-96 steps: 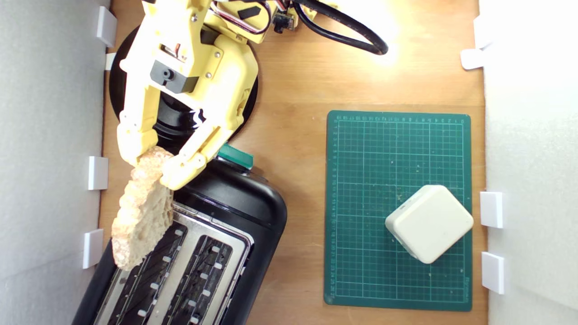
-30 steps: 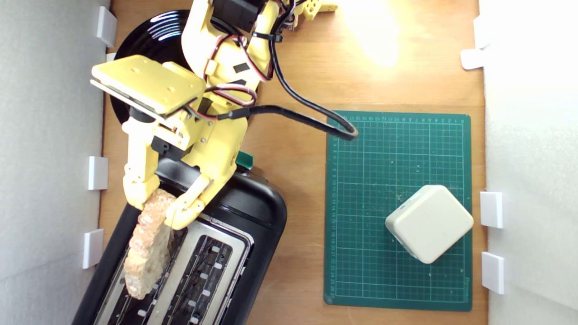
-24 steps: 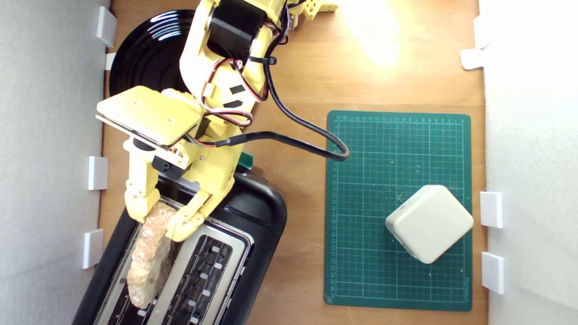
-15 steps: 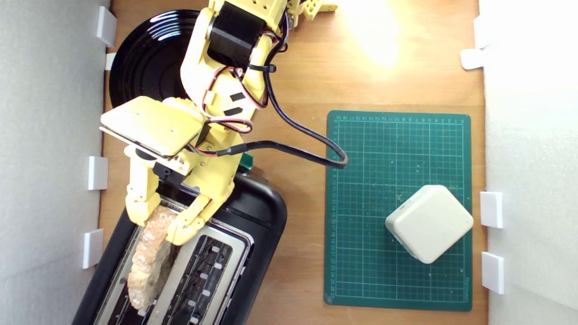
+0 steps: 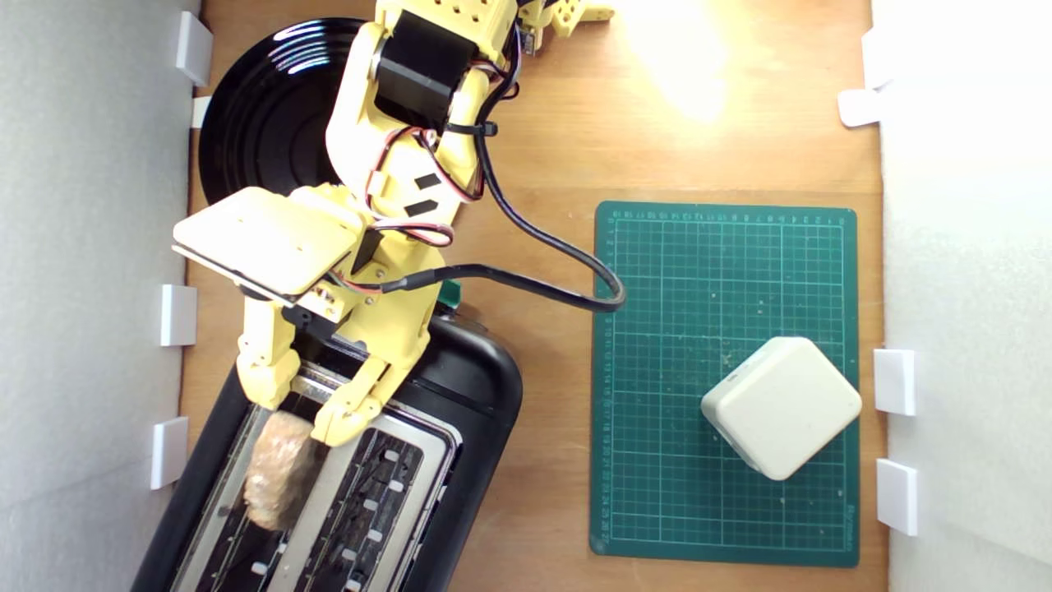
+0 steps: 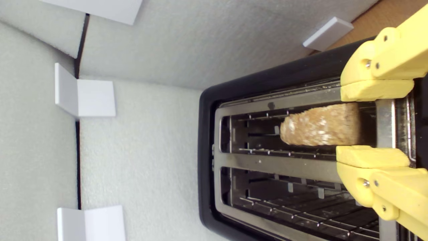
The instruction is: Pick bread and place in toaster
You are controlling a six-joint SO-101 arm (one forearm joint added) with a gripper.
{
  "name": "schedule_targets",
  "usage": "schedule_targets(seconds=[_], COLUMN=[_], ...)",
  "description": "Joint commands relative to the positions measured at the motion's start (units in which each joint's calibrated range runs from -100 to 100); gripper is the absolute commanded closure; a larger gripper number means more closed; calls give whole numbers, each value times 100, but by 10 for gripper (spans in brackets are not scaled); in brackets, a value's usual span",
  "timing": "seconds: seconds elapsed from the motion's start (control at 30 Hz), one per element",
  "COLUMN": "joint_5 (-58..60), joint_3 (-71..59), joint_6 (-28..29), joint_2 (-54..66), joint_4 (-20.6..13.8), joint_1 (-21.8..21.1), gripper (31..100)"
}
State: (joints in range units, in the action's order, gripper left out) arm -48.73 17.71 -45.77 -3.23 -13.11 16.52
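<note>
The bread [image 5: 279, 470], a brown-crusted rustic slice, sits down inside the toaster's slot nearer the exterior view's left, edge up. The toaster [image 5: 464, 386] is glossy black with a silver top plate and a green lever knob [image 5: 449, 289]. My yellow gripper [image 5: 308, 407] hovers over that slot's near end, open, one finger on each side of the slot and the slice below them. In the wrist view the bread [image 6: 317, 125] lies in the slot of the toaster [image 6: 206, 134] between my fingertips [image 6: 371, 157], and the gripper [image 6: 372, 124] holds nothing. The second slot is empty.
A round black plate [image 5: 255, 123] lies behind the toaster, partly under my arm. A green cutting mat [image 5: 723, 271] at the exterior view's right carries a cream rounded block [image 5: 781, 407]. White foam walls [image 5: 90, 329] with white brackets close both sides. A black cable [image 5: 559, 247] loops onto the mat.
The gripper carried the bread over the toaster's slot, lowered it, then opened. The slice has dropped from the fingers down into the slot.
</note>
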Motion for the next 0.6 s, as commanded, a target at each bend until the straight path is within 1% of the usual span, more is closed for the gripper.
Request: schedule_targets(seconds=[0.0,0.13,0.2,0.33,0.43,0.47,0.5,0.53,0.57], joint_5=[18,26,26,26,26,18,18,1,1], joint_3=[86,95,95,77,13,-14,-59,-114,-123], joint_6=[-40,-103,-181,-139,-40,2,81,264,394], joint_2=[99,340,581,1230,1846,2029,2170,2395,2495], joint_4=[-86,-77,-22,5,413,513,540,458,449], joint_1=[-16,-16,-16,-16,-16,-49,-161,-435,-564], gripper=[601,601,601,602,602,602,602,602,602])
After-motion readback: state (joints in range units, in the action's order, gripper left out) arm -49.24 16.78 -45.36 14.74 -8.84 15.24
